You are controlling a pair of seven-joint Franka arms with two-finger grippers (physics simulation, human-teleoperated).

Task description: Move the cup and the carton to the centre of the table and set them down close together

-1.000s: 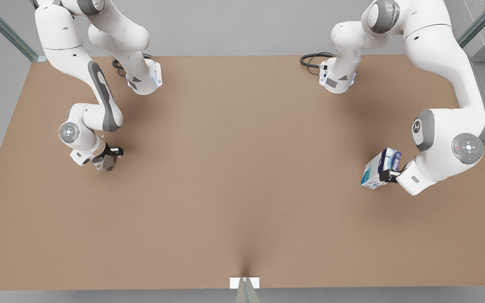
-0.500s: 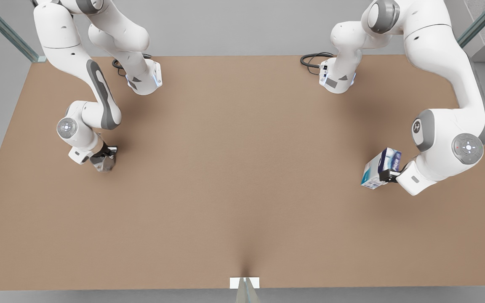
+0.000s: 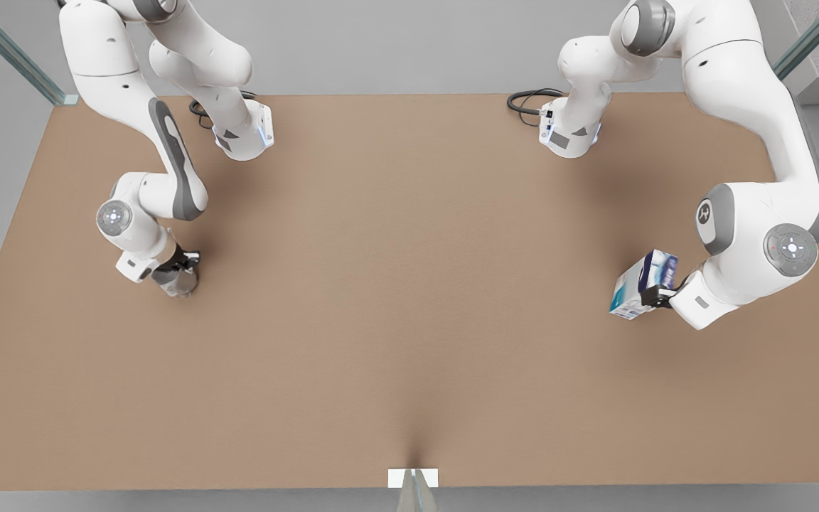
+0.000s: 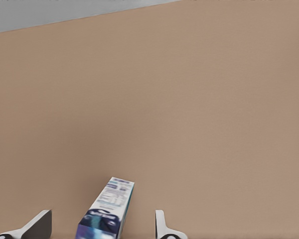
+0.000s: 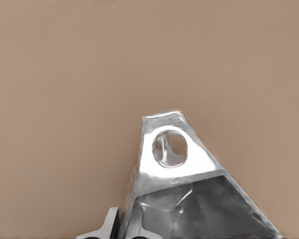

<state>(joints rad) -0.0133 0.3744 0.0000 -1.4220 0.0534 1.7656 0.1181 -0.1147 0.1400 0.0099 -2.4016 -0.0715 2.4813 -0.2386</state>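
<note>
With our left gripper at three o'clock still spread around the carton and our right gripper clamped on the cup at nine o'clock, we should pinch the carton before lifting.

Light: even, bright, diffuse overhead.
Shadows: soft, faint on the counter beneath each pincer.
Glare: highlights on the cup.

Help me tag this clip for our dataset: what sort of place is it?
Probably a simulated bench for two-arm robot trials: a bare brown table, the left gripper at the carton, the right gripper at the cup, and grey walls.
</note>
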